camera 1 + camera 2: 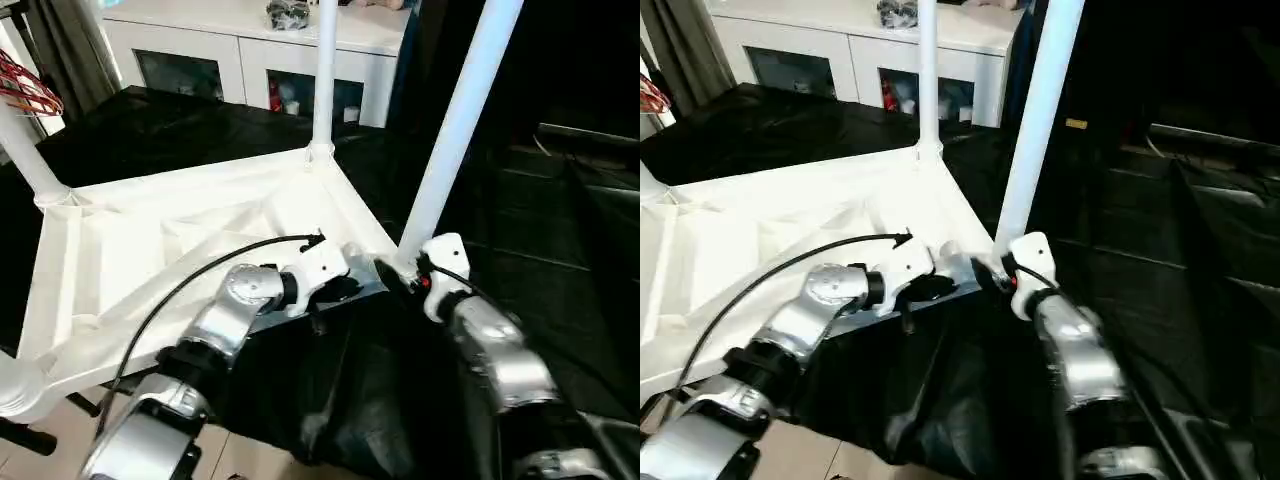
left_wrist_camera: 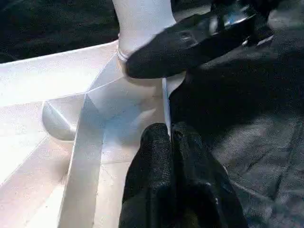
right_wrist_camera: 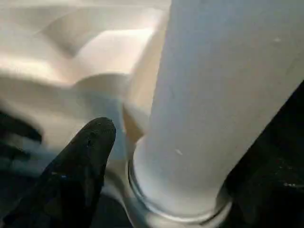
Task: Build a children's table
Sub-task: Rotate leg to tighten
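Black cloth [image 1: 560, 250] was spread beneath the upturned children's table [image 1: 150, 250]. Its rim was pinched by the closed left tool [image 2: 168, 137]; the right tool [image 1: 392, 272], at a leg's [image 1: 455, 130] base, could not be judged.

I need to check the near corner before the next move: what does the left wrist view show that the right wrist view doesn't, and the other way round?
Left wrist view alone: the left gripper shut, its tips at the rim of the table top, the ribbed underside spreading away, the black cloth beside it, and a finger of the right gripper lying across the base of the leg.

Right wrist view alone: the collar where that leg seats in its corner socket, seen close.

Both share the near corner leg standing in its socket.
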{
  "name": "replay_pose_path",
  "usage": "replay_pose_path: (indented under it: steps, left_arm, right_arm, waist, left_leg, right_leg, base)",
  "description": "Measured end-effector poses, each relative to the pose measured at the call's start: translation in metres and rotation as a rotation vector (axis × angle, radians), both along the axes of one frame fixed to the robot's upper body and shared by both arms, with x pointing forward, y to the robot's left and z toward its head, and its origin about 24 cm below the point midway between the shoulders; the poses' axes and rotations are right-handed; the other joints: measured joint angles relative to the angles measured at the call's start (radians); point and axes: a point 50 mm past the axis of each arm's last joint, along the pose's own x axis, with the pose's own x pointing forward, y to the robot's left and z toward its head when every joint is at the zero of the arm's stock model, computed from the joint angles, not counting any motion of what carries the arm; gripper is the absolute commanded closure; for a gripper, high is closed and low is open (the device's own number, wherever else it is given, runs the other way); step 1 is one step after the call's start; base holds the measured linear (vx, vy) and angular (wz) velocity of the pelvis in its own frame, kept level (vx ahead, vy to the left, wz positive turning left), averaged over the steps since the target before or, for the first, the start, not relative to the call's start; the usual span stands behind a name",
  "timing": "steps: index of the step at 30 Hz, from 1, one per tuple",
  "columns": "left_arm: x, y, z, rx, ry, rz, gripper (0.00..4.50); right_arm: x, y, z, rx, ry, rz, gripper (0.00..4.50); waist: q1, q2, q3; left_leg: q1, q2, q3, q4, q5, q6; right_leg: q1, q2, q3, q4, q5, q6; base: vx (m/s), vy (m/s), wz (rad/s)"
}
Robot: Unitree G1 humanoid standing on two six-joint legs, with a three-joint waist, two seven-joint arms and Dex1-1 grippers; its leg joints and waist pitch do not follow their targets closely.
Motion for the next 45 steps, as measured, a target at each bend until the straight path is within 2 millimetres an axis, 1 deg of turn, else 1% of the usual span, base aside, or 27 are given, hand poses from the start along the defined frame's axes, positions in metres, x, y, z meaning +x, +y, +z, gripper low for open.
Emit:
replay_pose_path:
  steps: [2,6,13,15,18,19,20,24,25,27,28,29,31,32,34,37,40,41,43,45]
  left_arm:
    - [-0.001,0.005,0.001,0.007,0.002,-0.025,4.5]
    - [-0.002,0.017,0.004,0.029,0.008,-0.09,4.5]
    - [-0.006,0.031,0.007,0.055,0.029,-0.179,4.5]
    - [-0.007,0.033,0.007,0.061,0.034,-0.2,4.5]
    - [-0.008,0.035,0.007,0.067,0.042,-0.225,4.5]
    - [-0.008,0.035,0.007,0.067,0.044,-0.229,4.5]
    - [-0.008,0.035,0.007,0.067,0.045,-0.232,4.5]
    - [-0.009,0.036,0.008,0.067,0.048,-0.24,4.5]
    - [-0.009,0.036,0.008,0.066,0.049,-0.241,4.5]
    - [-0.009,0.036,0.008,0.067,0.05,-0.243,4.5]
    - [-0.009,0.036,0.008,0.067,0.05,-0.243,4.5]
    - [-0.009,0.036,0.008,0.067,0.05,-0.243,4.5]
    - [-0.009,0.036,0.008,0.069,0.049,-0.241,4.5]
    - [-0.009,0.036,0.008,0.071,0.047,-0.24,4.5]
    - [-0.009,0.036,0.007,0.074,0.045,-0.238,4.5]
    - [-0.009,0.03,0.005,0.064,0.044,-0.223,4.5]
    - [-0.005,0.023,0.002,0.055,0.022,-0.143,4.5]
    - [-0.002,0.019,0.0,0.05,0.012,-0.088,4.5]
    - [0.001,0.013,-0.002,0.046,0.008,-0.041,4.5]
    - [0.002,0.007,-0.005,0.038,0.01,0.005,4.5]
  right_arm:
    - [-0.004,-0.004,0.001,0.004,0.007,0.058,0.8]
    - [-0.01,-0.012,0.006,-0.004,0.038,0.204,0.8]
    - [-0.019,-0.024,0.011,-0.009,0.107,0.393,0.8]
    - [-0.021,-0.023,0.012,-0.008,0.118,0.429,1.07]
    - [-0.022,-0.025,0.013,-0.023,0.13,0.467,1.25]
    - [-0.022,-0.025,0.014,-0.023,0.131,0.473,1.25]
    - [-0.022,-0.024,0.014,-0.022,0.131,0.479,1.38]
    - [-0.021,-0.024,0.014,-0.023,0.132,0.48,1.79]
    - [-0.021,-0.023,0.015,-0.022,0.133,0.481,1.79]
    - [-0.02,-0.023,0.016,-0.02,0.135,0.482,1.99]
    - [-0.019,-0.023,0.016,-0.02,0.134,0.484,1.99]
    - [-0.019,-0.023,0.017,-0.018,0.133,0.486,2.13]
    - [-0.019,-0.022,0.018,-0.017,0.132,0.489,2.21]
    - [-0.019,-0.022,0.018,-0.015,0.133,0.489,2.33]
    - [-0.019,-0.022,0.018,-0.011,0.131,0.488,2.36]
    - [-0.023,-0.023,0.016,0.003,0.13,0.455,2.45]
    - [-0.019,-0.018,0.008,0.037,0.094,0.306,2.48]
    - [-0.015,-0.013,0.004,0.064,0.075,0.202,2.49]
    - [-0.012,-0.008,0.0,0.072,0.058,0.095,2.5]
    - [-0.007,-0.003,-0.004,0.085,0.052,0.001,2.51]
  waist:
    - [0.002,0.0,0.0]
    - [0.005,0.0,0.0]
    - [0.01,0.0,0.0]
    - [0.014,0.0,0.0]
    - [0.023,0.0,0.0]
    - [0.024,0.0,0.0]
    - [0.026,0.0,0.0]
    - [0.027,0.0,0.0]
    - [0.027,0.0,0.0]
    - [0.027,0.0,0.0]
    - [0.027,0.0,0.0]
    - [0.027,0.0,0.0]
    - [0.028,0.0,0.0]
    - [0.028,0.0,0.0]
    - [0.028,0.0,0.0]
    - [0.034,0.0,0.0]
    - [0.03,-0.001,-0.001]
    - [0.025,-0.001,-0.001]
    - [0.018,0.0,-0.001]
    - [0.007,0.002,0.0]
  left_leg:
    - [0.001,0.001,0.0,0.0,0.0,0.0]
    - [0.001,0.002,0.0,-0.005,0.0,0.0]
    - [0.0,0.002,0.0,-0.001,0.0,0.0]
    - [0.0,0.002,0.0,-0.001,0.0,0.0]
    - [0.0,0.002,0.001,0.0,0.0,0.0]
    - [0.0,0.002,0.001,0.0,0.0,0.0]
    - [0.0,0.002,0.001,0.0,0.0,0.0]
    - [0.0,0.002,0.001,-0.001,0.0,0.0]
    - [0.0,0.002,0.001,-0.001,0.0,0.0]
    - [0.0,0.002,0.001,-0.001,0.0,0.0]
    - [0.0,0.002,0.001,-0.001,0.0,0.0]
    - [0.0,0.002,0.001,-0.001,0.0,0.0]
    - [0.001,0.002,0.001,-0.001,0.0,0.0]
    - [0.001,0.002,0.001,-0.001,0.0,0.0]
    - [0.001,0.002,0.001,-0.001,0.0,0.0]
    - [0.002,0.002,0.001,-0.001,0.0,0.0]
    - [0.004,0.002,0.001,0.0,0.0,0.0]
    - [0.006,0.001,0.001,0.0,0.0,0.0]
    - [0.009,0.0,0.0,0.001,0.0,0.0]
    - [0.01,0.0,-0.004,0.001,0.0,0.0]
  right_leg:
    - [-0.001,0.0,0.0,0.006,0.001,-0.001]
    - [-0.002,0.001,-0.001,0.006,0.0,0.0]
    - [-0.002,0.001,0.0,0.006,0.0,0.0]
    - [-0.002,0.001,0.0,0.006,0.0,0.0]
    - [-0.001,0.001,0.001,0.007,0.0,0.0]
    - [-0.002,0.001,0.001,0.007,0.0,0.0]
    - [-0.002,0.001,0.001,0.007,0.0,0.0]
    - [-0.002,0.001,0.0,0.007,0.0,0.0]
    - [-0.002,0.001,0.0,0.007,0.0,0.0]
    - [-0.002,0.001,0.0,0.007,0.0,0.0]
    - [-0.002,0.001,0.0,0.007,0.0,0.0]
    - [-0.002,0.001,0.0,0.007,0.0,0.0]
    - [-0.002,0.001,0.0,0.007,0.0,0.0]
    - [-0.002,0.001,0.0,0.007,0.0,0.0]
    - [-0.001,0.001,0.0,0.007,0.0,0.0]
    - [0.001,0.0,0.001,0.007,-0.001,0.001]
    - [0.004,0.0,0.001,0.007,-0.004,0.005]
    - [0.005,0.0,0.001,0.006,-0.004,0.006]
    - [0.006,-0.001,0.0,0.004,-0.005,0.008]
    - [0.007,-0.002,-0.005,-0.005,-0.005,0.008]
  base:
    - [0.0,0.0,0.0]
    - [0.0,0.0,0.0]
    - [0.0,0.0,0.0]
    - [0.0,0.0,0.0]
    - [0.0,0.0,0.0]
    - [0.0,0.0,0.0]
    - [0.0,0.0,0.0]
    - [0.0,0.0,0.0]
    - [0.0,0.0,0.0]
    - [0.0,0.0,0.0]
    - [0.0,0.0,0.0]
    - [0.0,0.0,0.0]
    - [0.0,0.0,0.0]
    - [0.0,0.0,0.0]
    - [0.0,0.0,0.0]
    - [0.0,0.0,0.0]
    - [0.0,0.0,0.0]
    - [-0.06,0.005,-0.04]
    - [-0.062,0.01,-0.06]
    - [-0.035,0.01,-0.03]
